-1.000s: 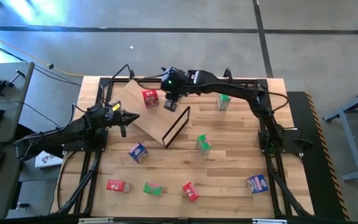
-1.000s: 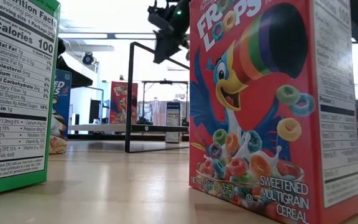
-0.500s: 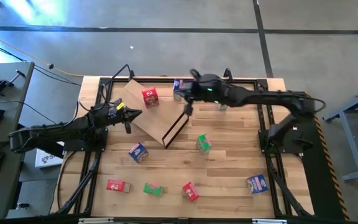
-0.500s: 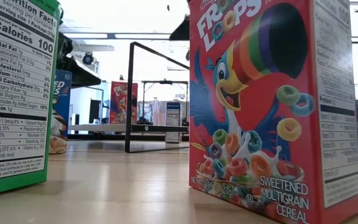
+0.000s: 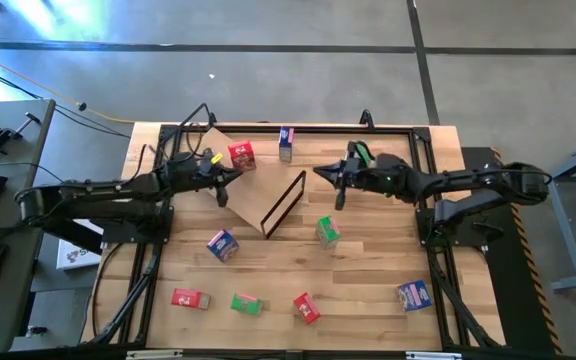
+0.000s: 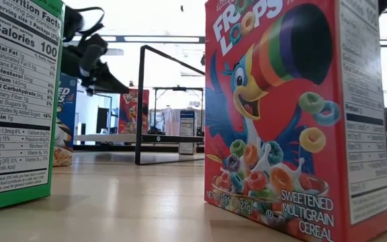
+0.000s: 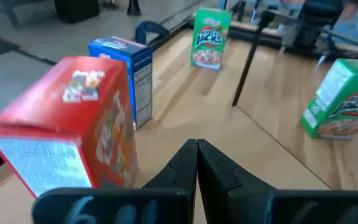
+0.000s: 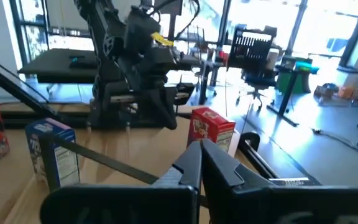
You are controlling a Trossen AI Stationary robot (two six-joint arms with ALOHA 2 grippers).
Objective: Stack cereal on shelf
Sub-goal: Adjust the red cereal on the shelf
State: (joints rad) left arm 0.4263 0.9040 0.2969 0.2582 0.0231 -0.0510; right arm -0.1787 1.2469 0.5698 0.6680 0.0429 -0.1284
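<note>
Left gripper [image 5: 230,181] pressed together over the shelf [image 5: 230,180] beside a red Froot Loops box [image 5: 242,155]; right gripper [image 5: 324,176] likewise closed, right of the shelf frame.

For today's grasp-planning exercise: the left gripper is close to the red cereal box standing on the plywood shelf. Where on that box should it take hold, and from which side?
Grip the red cereal box across its two broad faces near the top, coming down from above. It stands upright and alone on the shelf, so its top is free. The left gripper, now shut, must open first.
</note>
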